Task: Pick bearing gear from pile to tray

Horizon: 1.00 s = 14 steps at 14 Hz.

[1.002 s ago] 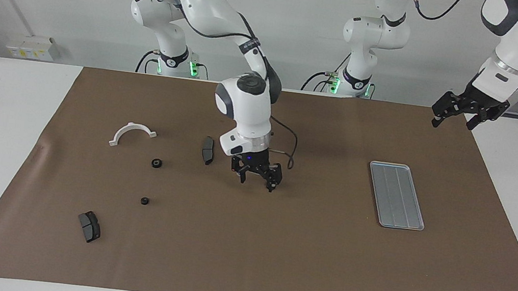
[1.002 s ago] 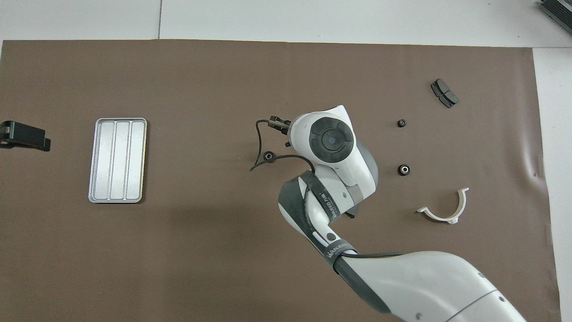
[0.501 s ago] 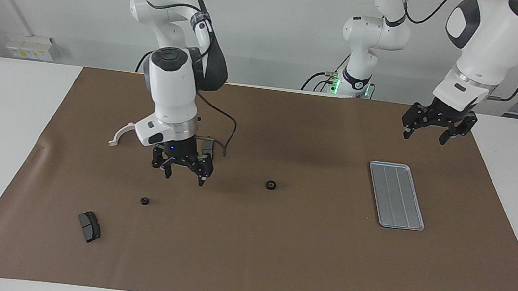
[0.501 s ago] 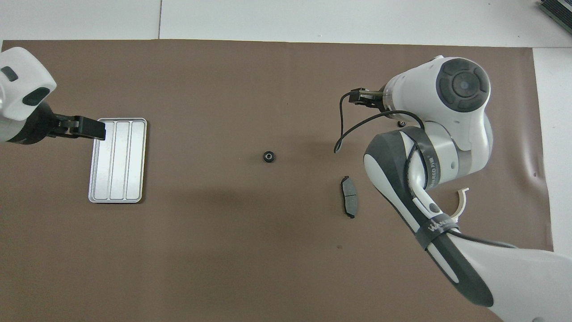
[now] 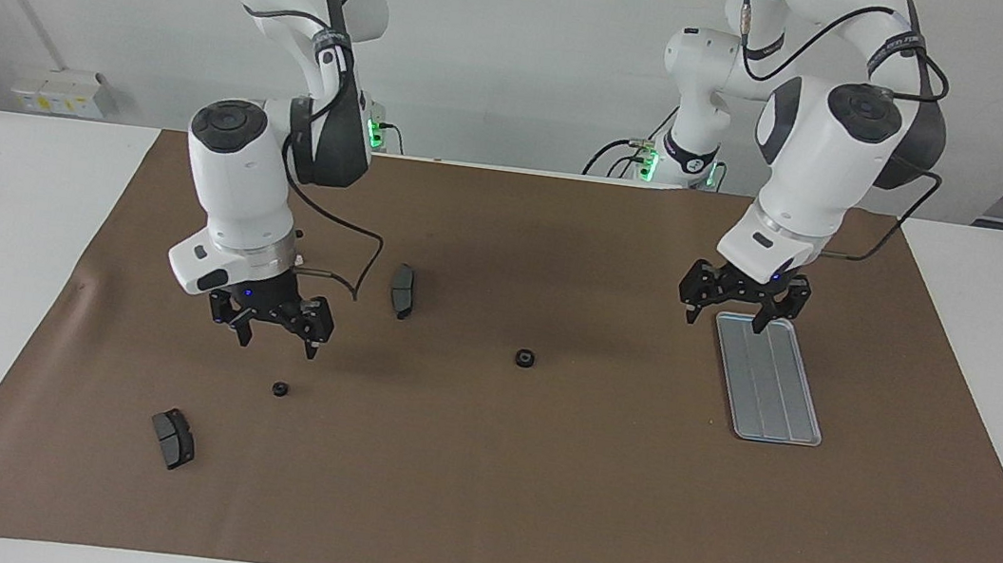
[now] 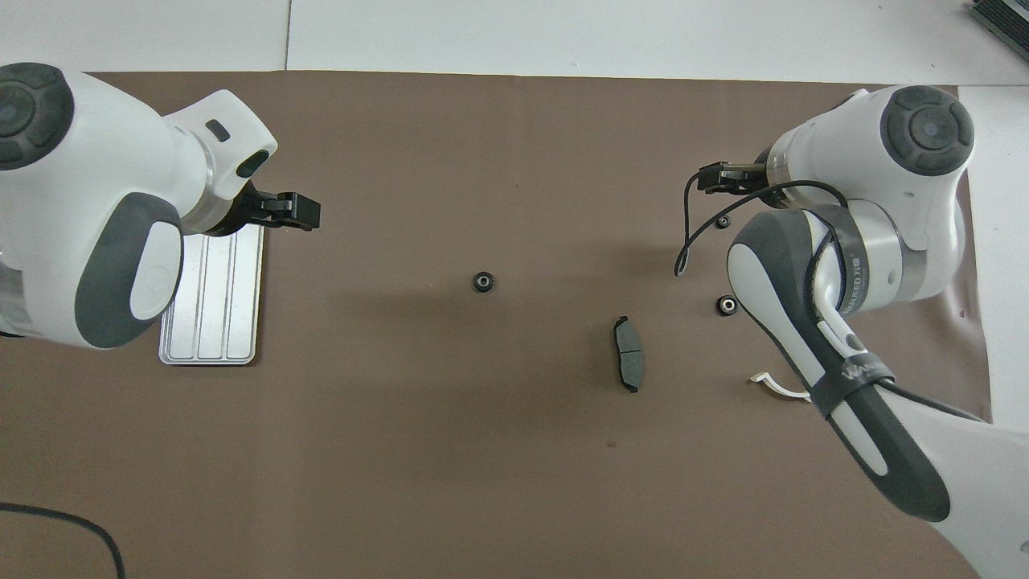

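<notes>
step: grabbing the next gear, I'd guess | right gripper (image 5: 273, 332) fingers spread, empty, over the pile; small gear (image 5: 281, 388) on the mat just below it | another gear (image 5: 525, 358) mid-mat between the grippers | left gripper (image 5: 740, 313) open above tray (image 5: 792, 424) | next: drop straight down, pinch gently

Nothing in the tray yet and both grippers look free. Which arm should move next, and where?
Probably the left gripper: it hangs open over the tray, and the lone gear at mid-mat is the part closest to it. Swing it over that gear, then lower. The right gripper is open above the mat near another gear.
</notes>
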{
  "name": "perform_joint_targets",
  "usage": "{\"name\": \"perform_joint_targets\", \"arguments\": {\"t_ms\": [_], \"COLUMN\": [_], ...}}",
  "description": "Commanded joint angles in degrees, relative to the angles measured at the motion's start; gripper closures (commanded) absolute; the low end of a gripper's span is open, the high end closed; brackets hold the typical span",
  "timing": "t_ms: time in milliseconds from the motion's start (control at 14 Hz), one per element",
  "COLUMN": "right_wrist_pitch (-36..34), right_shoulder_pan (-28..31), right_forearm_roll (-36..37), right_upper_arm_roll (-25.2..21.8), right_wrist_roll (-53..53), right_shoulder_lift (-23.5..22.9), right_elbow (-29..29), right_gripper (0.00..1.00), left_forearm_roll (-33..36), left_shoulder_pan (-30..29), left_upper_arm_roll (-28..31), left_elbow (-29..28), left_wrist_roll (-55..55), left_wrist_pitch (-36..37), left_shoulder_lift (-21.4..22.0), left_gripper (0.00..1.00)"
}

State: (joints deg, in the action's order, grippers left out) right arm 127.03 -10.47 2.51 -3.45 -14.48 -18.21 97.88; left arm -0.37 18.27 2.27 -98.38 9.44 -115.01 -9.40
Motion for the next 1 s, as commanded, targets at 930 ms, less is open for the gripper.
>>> {"name": "perform_joint_targets", "arguments": {"t_ms": [930], "right_wrist_pitch": [4.98], "right_shoulder_pan": [2.56], "right_forearm_roll": [-0.4], "right_upper_arm_roll": [1.43], "right_wrist_roll": [10.0], "right_shoulder_lift": [5.37], "right_elbow": [19.96], "right_gripper": [0.0], "left_forearm_roll": [-0.51], "left_shoulder_pan": [11.61], "left_upper_arm_roll": [0.8], "left_elbow": [-0.6], "left_wrist_roll": [9.29], "left_wrist_pitch": [-23.5], "left_shoulder_lift": [-14.76], "left_gripper": [0.0]}}
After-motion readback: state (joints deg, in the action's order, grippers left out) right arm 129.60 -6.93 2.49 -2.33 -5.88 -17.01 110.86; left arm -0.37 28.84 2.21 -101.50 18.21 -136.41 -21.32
